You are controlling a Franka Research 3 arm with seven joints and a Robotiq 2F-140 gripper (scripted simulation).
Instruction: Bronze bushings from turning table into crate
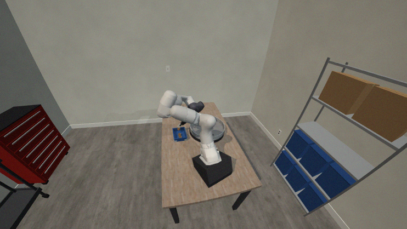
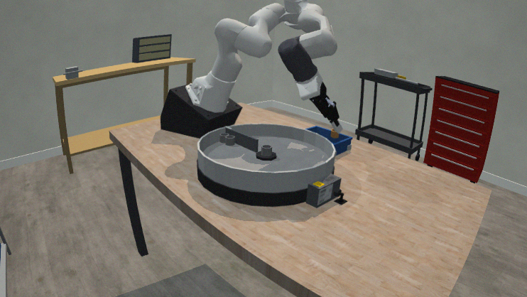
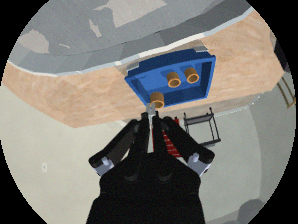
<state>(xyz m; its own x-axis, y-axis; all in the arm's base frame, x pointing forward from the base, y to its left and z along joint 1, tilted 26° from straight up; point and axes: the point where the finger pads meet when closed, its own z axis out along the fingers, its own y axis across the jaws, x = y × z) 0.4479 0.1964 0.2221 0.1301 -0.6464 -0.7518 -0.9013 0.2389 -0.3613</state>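
My gripper [image 1: 180, 125] [image 2: 337, 127] [image 3: 151, 108] is shut on the wall of a bronze bushing [image 1: 179, 129] [image 2: 334, 133] [image 3: 157, 100], held upright inside the far-end wall of the blue crate [image 1: 182, 139] [image 2: 343, 148] [image 3: 145, 85]. Whether it touches the crate floor I cannot tell. Two more bronze bushings [image 3: 173, 80] [image 3: 191, 75] stand in the crate, side by side. On the grey turning table [image 2: 258, 181] [image 3: 60, 69], two steel bushings [image 2: 224, 137] [image 2: 230, 140] stand close together beside the divider. No bronze bushing shows on it.
The turning table's raised rim stands close beside the crate. A dark divider [image 2: 241, 138] runs from its rim towards a central hub [image 2: 265, 155] with a grey cylinder on top. A grey box [image 2: 319, 196] with a yellow label sits at its outer side. The black robot base [image 1: 212, 170] [image 2: 192, 118] stands on the table.
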